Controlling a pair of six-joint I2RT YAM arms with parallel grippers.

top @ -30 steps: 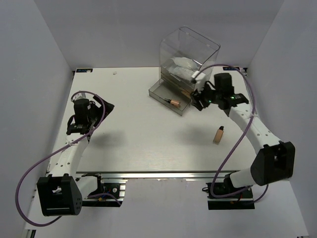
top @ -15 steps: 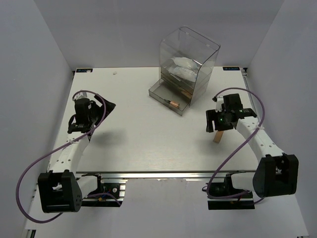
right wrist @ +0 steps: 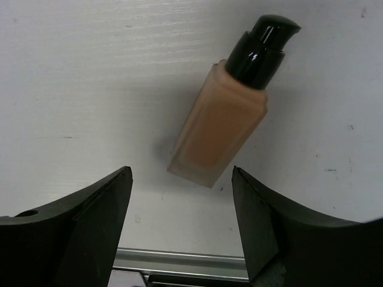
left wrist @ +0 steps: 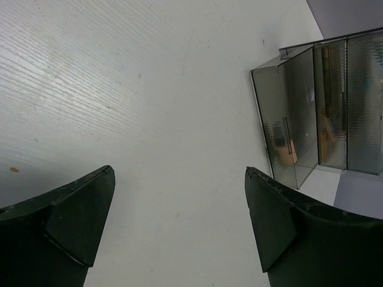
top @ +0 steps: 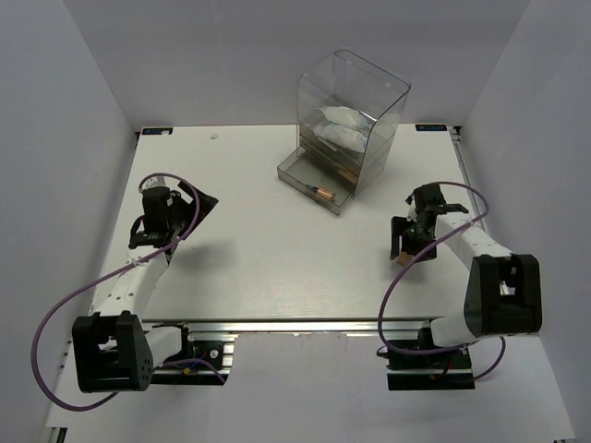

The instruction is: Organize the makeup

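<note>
A tan foundation bottle (right wrist: 216, 128) with a black pump cap lies flat on the white table. My right gripper (right wrist: 181, 173) is open just over it, a finger on either side of its base, not touching. In the top view the right gripper (top: 407, 247) covers most of the bottle (top: 403, 262). A second foundation bottle (top: 323, 192) lies in the open grey drawer (top: 303, 173). White packets (top: 338, 129) lie inside the box. My left gripper (top: 197, 203) is open and empty over bare table at the left, as the left wrist view (left wrist: 179, 173) shows.
The tall clear plastic box (top: 353, 111) stands at the back centre-right, its bottom drawer pulled out toward the front left. It also shows in the left wrist view (left wrist: 317, 107). The metal rail (right wrist: 179, 260) at the table's near edge lies well in front of the right fingers.
My right gripper has moved from beside the clear box toward the near right and come down over the foundation bottle on the table. The left arm has not moved.
</note>
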